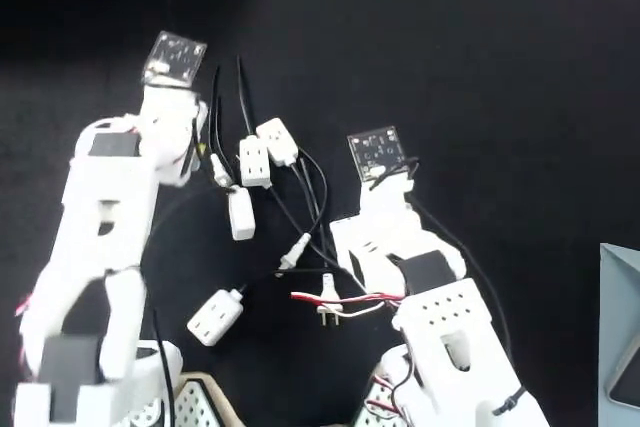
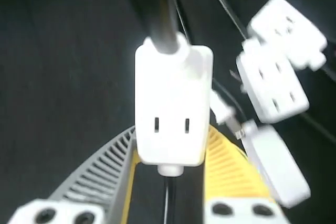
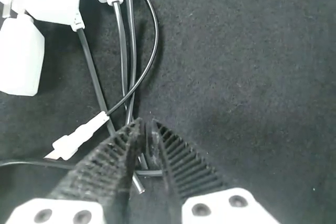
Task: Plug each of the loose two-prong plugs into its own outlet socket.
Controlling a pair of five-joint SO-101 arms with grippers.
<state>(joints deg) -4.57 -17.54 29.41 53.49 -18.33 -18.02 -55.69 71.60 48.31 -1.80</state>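
Showing four white outlet sockets [image 1: 254,160] on the black tabletop [image 1: 500,97]; left claw [image 2: 170,145] grips a fifth socket [image 2: 170,103], right claw [image 3: 146,129] is closed and empty.

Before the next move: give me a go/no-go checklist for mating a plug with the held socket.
1. Left gripper grips outlet socket: ok, slots face the wrist camera.
2. Right gripper holds a plug: not ok, it appears closed and empty.
3. Loose white plug within reach: ok, it lies beside the right gripper.
4. Prongs lined up with the slots: cannot tell.
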